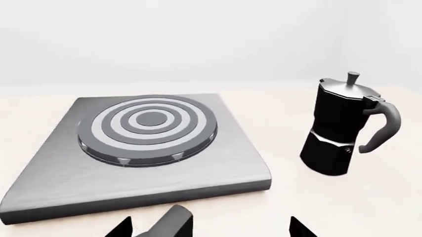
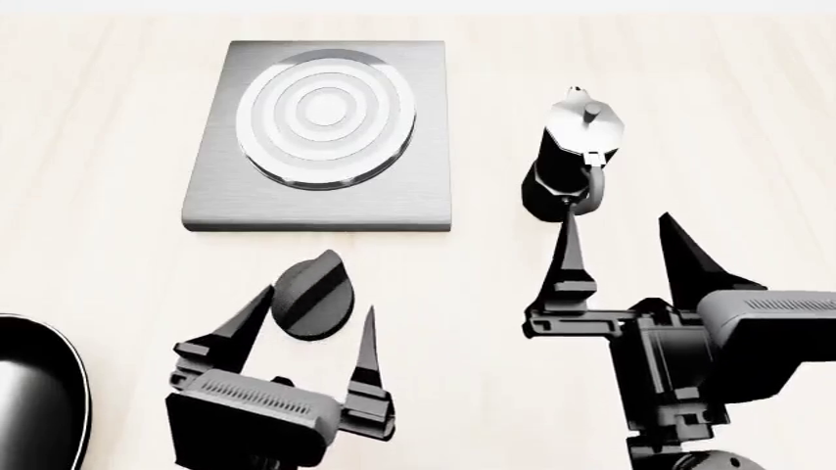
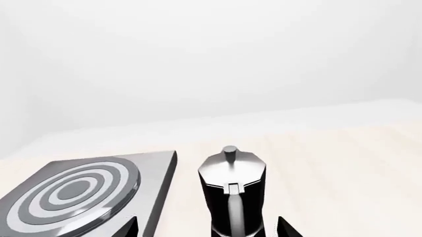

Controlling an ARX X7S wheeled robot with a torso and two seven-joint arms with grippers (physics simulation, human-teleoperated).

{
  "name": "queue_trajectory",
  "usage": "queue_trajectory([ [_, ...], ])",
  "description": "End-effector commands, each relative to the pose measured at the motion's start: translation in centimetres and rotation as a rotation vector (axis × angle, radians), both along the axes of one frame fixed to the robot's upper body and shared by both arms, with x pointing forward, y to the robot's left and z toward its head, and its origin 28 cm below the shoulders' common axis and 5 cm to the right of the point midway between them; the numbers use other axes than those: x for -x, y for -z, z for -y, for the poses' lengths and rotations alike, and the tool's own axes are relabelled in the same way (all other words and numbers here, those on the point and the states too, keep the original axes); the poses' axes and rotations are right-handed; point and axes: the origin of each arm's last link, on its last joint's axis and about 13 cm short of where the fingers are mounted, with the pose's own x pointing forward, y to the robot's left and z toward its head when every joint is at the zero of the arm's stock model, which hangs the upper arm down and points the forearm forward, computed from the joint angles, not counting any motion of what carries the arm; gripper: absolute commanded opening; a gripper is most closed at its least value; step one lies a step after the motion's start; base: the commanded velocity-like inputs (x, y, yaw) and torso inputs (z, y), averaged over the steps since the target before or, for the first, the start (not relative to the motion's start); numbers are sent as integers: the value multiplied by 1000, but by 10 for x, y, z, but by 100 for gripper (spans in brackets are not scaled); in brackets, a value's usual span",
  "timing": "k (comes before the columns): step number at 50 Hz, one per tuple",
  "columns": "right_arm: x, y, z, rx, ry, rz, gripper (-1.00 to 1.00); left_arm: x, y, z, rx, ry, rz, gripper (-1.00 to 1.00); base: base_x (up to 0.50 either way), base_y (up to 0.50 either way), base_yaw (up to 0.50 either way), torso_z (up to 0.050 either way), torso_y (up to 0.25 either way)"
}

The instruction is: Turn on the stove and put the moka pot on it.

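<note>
- Here, in the left wrist view, the stove (image 1: 142, 148) lies flat on the pale table (image 1: 310, 197), its ringed burner bare. The moka pot (image 1: 343, 128) stands upright on the table beside the stove, apart from it, handle turned away from the plate. Only dark tips of the left gripper (image 1: 207, 228) show at the frame edge, spread apart, with part of the knob (image 1: 173, 224) between them.
- In the head view, the stove (image 2: 320, 137) sits left of centre toward the back of the table (image 2: 117, 225), and the moka pot (image 2: 571, 162) stands to its right, not on it. The knob (image 2: 311, 294) lies on the table in front of the stove. The left gripper (image 2: 311, 328) has its fingers wide open to either side of the knob, gripping nothing. The right gripper (image 2: 621, 245) is also wide open and empty, just in front of the moka pot's handle. A black frying pan (image 2: 39, 392) shows at the lower left edge.
- In the right wrist view, the moka pot (image 3: 232, 192) is straight ahead, handle facing the camera, with the stove (image 3: 86, 195) beside it. Two dark fingertips (image 3: 283, 228) flank the pot, well spread.
</note>
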Motion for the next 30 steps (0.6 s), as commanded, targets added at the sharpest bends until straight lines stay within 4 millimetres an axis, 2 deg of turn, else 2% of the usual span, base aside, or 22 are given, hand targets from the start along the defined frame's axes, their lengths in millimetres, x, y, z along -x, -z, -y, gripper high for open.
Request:
queue_trajectory([
  [1, -35, -8, 7, 33, -6, -4, 100, 0, -2, -8, 18, -57, 38, 100, 0, 0, 0, 0, 0],
  [7, -56, -8, 11, 45, -6, -28, 100, -2, 1, -8, 18, -59, 31, 100, 0, 0, 0, 0, 0],
  [30, -95, -2, 23, 35, 2, -150, 100, -3, 0, -9, 16, -64, 27, 100, 0, 0, 0, 0, 0],
])
